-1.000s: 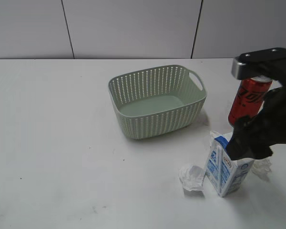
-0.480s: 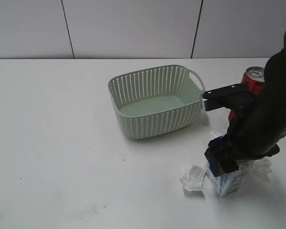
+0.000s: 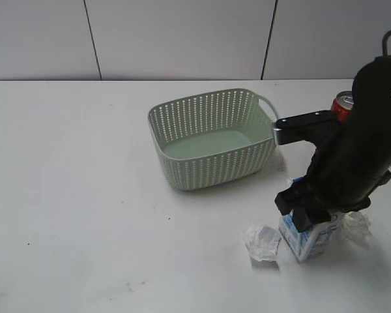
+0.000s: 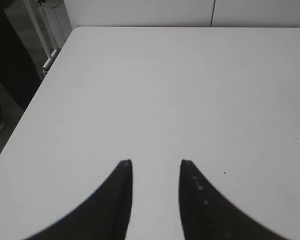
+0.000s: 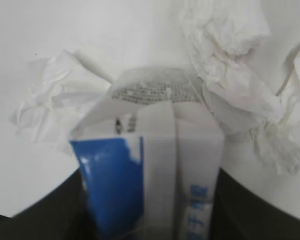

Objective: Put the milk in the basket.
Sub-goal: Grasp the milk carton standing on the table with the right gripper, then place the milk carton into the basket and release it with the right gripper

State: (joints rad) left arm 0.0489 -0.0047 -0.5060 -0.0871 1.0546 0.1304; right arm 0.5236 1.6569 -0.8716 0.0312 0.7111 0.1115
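The milk [image 3: 311,238], a white carton with blue print, is held just off the table at the front right, right of the pale green basket [image 3: 208,166]. My right gripper [image 3: 305,217] has come down over the carton's top, one finger on each side, closed on it. In the right wrist view the carton [image 5: 160,130] fills the gap between the dark fingers [image 5: 150,200]. My left gripper [image 4: 155,162] is open and empty over bare white table; it does not show in the exterior view.
A red soda can [image 3: 342,104] stands behind my right arm. Crumpled white tissues lie left [image 3: 262,241] and right [image 3: 358,223] of the carton, also in the right wrist view [image 5: 45,107] [image 5: 235,70]. The table's left edge [image 4: 35,100] shows in the left wrist view.
My right arm has swung in and come down over the carton, which is upright and just starting to lift off the table. The basket, can and tissues have not moved.
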